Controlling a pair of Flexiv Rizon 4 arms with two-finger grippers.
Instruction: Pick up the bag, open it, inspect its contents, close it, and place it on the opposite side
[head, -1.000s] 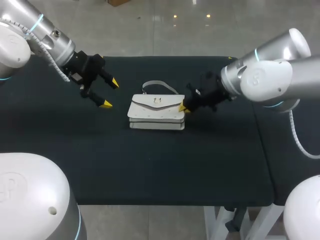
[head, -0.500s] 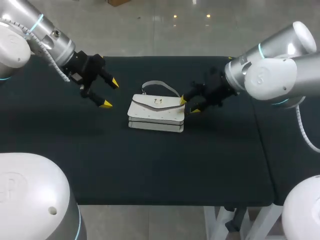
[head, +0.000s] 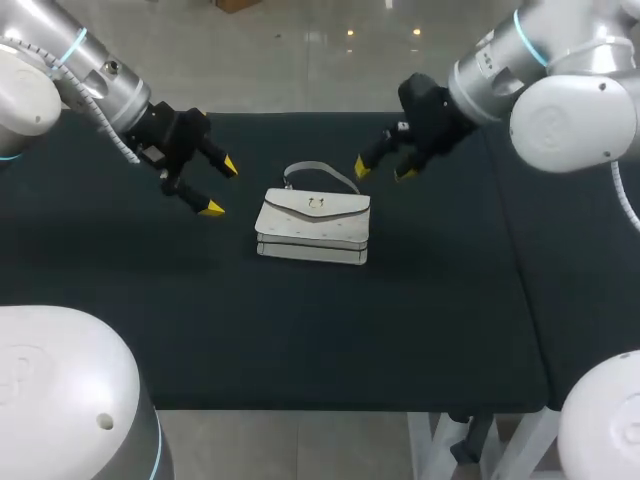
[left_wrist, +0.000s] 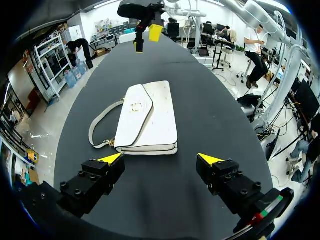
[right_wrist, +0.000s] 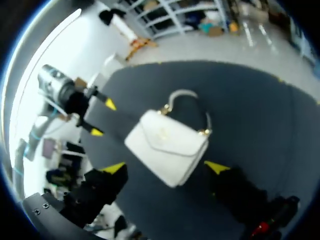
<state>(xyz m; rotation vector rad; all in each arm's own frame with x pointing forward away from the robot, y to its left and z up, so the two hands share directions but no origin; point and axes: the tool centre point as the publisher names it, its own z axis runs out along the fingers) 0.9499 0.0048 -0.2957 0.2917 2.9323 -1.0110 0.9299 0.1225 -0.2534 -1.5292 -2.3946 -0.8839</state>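
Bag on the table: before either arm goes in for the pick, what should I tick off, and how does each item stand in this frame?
1. Bag lies flat on the table, with neither arm touching it: ok.
2. Flap is down over the front: ok.
3. Clasp is actually latched: cannot tell.
4. Handle lies free on the bag's far side, with nothing on it: ok.
5. Left jaws are open, empty and apart from the bag: ok.
6. Right jaws are open, empty and apart from the bag, beyond its handle side: ok.
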